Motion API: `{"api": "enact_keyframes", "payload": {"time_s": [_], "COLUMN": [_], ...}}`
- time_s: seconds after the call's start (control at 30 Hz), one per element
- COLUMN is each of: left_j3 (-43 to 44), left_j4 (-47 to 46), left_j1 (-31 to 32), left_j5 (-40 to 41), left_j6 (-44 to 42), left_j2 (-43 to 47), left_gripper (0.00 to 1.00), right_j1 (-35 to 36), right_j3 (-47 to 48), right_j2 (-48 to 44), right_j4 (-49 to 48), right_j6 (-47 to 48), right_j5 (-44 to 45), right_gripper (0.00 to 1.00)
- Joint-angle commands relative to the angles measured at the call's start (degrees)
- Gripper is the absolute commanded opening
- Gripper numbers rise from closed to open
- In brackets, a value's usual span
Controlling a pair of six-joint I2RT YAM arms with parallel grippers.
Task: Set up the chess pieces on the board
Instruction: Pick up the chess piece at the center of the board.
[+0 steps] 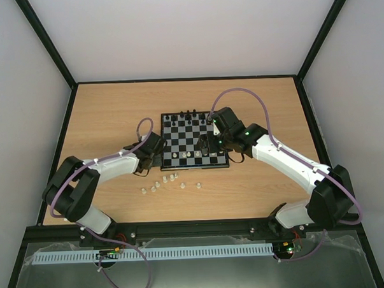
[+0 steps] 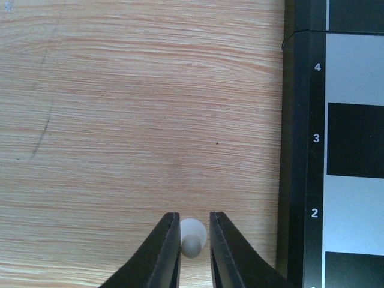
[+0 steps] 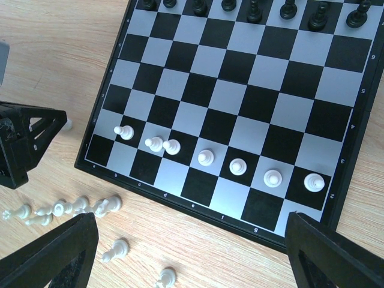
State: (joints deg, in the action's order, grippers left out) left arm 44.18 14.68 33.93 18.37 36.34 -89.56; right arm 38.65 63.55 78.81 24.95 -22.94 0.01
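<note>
In the left wrist view my left gripper (image 2: 194, 235) is open around a small white pawn (image 2: 193, 236) standing on the wood, just left of the board (image 2: 297, 150) by its rank-2 mark. From above, the left gripper (image 1: 155, 152) sits at the board's (image 1: 179, 138) left edge. Several white pawns (image 3: 206, 157) stand in the second row of the board (image 3: 240, 78). Other white chess pieces (image 3: 60, 207) lie loose on the table in front of it. My right gripper (image 3: 192, 258) hangs open above the board's near edge, holding nothing.
Black pieces (image 3: 252, 9) line the board's far row. The loose white pieces (image 1: 162, 182) lie scattered between the board and the arm bases. The left arm's fingers (image 3: 24, 144) show at the left of the right wrist view. Black frame rails bound the table.
</note>
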Motion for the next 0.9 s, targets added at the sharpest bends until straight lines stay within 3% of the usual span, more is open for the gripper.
{"api": "enact_keyframes", "payload": {"time_s": [0.0,0.43,0.87], "left_j3": [0.84,-0.05,8.54], "left_j4": [0.04,2.04,6.1], "left_j1": [-0.47,-0.43,3.29], "left_j5": [0.18,-0.26,-1.87], "left_j6": [-0.68,-0.56,-1.63], "left_j2": [-0.44,1.94,5.3], "left_gripper": [0.15,0.07,0.07], "right_j1": [0.19,0.15,0.15], "right_j3": [-0.78,-0.82,-0.69], "right_j2": [-1.2,-0.75,-0.85], "right_j4": [0.61,0.45,0.69], "right_j6": [0.52,0.53,0.53], "right_j5": [-0.17,-0.52,-0.01], "right_gripper": [0.86,0.86,0.86]}}
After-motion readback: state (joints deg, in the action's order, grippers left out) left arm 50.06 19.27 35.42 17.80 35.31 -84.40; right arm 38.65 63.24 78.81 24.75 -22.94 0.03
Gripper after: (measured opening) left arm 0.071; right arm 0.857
